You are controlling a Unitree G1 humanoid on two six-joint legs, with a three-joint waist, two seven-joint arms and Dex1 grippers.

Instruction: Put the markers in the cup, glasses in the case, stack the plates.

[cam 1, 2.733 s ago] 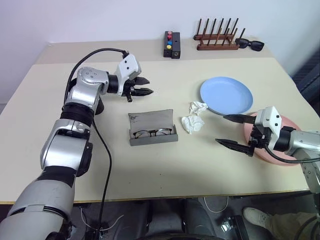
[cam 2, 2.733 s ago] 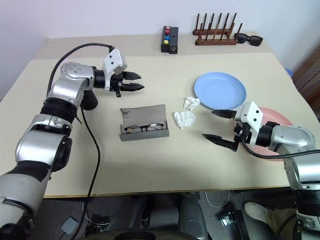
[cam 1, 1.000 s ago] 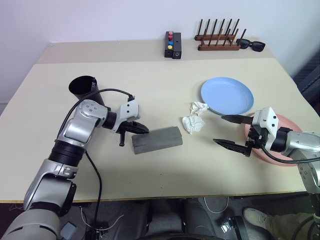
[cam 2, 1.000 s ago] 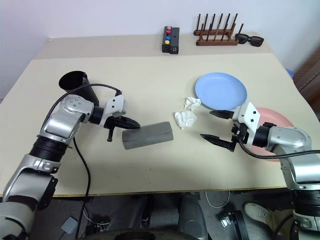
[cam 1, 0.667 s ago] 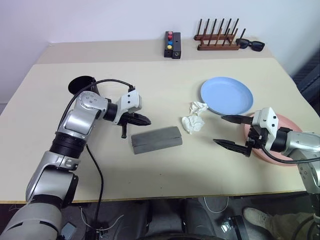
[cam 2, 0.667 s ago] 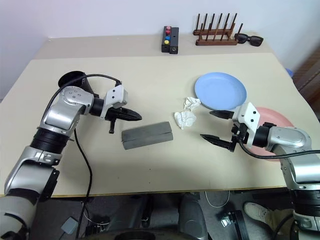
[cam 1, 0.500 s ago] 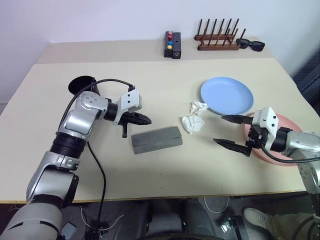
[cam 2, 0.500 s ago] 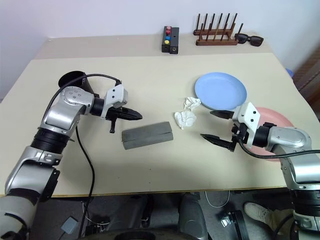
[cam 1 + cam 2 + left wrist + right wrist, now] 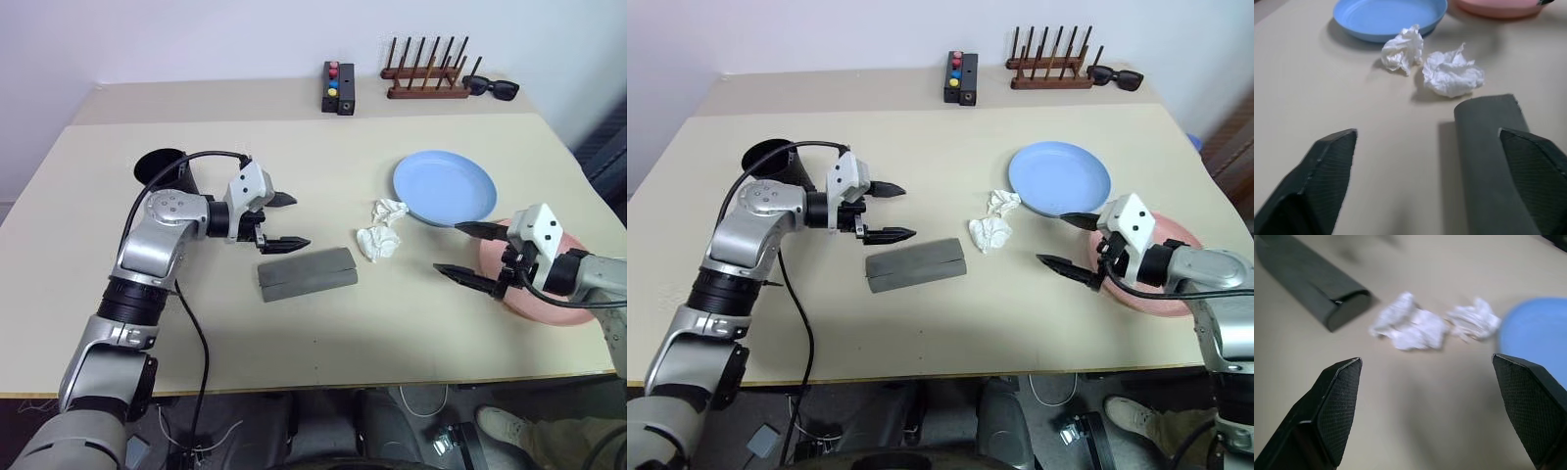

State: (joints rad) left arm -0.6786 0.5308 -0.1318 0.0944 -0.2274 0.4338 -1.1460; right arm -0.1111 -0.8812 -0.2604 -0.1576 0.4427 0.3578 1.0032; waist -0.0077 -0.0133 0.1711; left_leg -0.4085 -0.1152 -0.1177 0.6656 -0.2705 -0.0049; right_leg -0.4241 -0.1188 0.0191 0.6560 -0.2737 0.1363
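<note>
A beige table [image 9: 323, 323] under a pale wall. From frame left: the cup [image 9: 165, 170], the left gripper [image 9: 284, 220] with fingers spread and empty, the closed case [image 9: 307, 273] at centre, crumpled tissues [image 9: 379, 235], the blue plate [image 9: 444, 187], the pink plate [image 9: 573, 305], and the right gripper [image 9: 468, 252], fingers apart.

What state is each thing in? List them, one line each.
Case: shut, flat on the table.
Blue plate: bare, unstacked.
Pink plate: beside the blue one, unstacked.
Cup: upright.
Left gripper: open, above the case.
Right gripper: open, holding nothing.
</note>
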